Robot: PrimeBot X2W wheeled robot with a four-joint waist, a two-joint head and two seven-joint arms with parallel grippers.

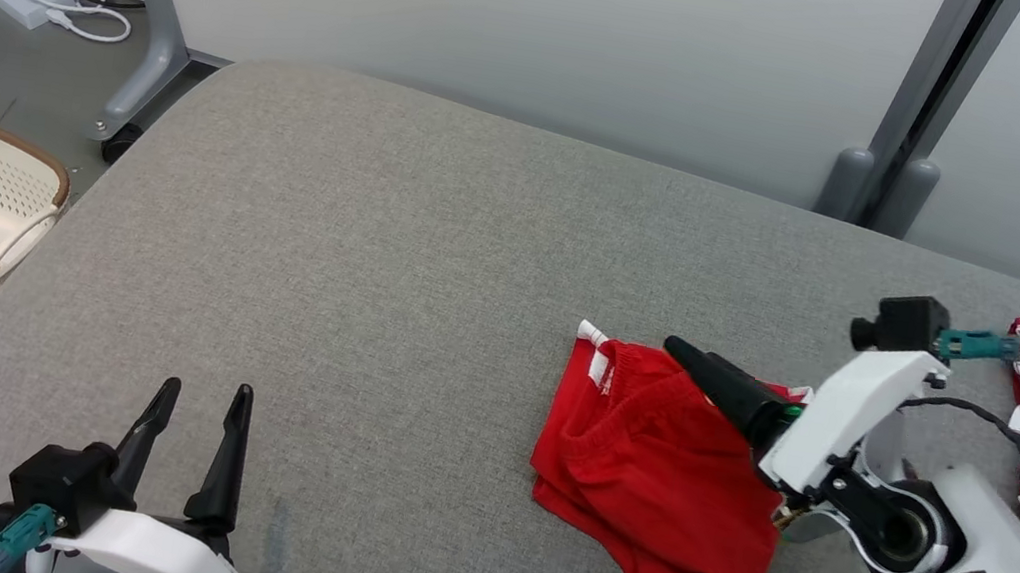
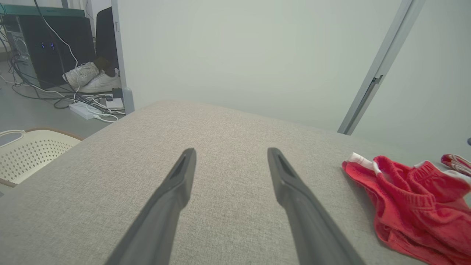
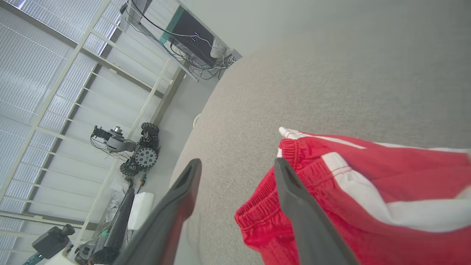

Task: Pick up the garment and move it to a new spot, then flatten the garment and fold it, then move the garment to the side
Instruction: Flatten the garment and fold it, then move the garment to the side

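Red shorts (image 1: 646, 459) lie crumpled on the grey table top, your right gripper (image 3: 237, 163) spread, gripping nothing; move looks done, flattening, folding, shifting aside left.

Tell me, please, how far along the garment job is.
Possibly done: the move, as the red garment lies loose on the grey table top. In hand: the right gripper hangs open over it. To do: flattening, folding and setting aside; it is crumpled.
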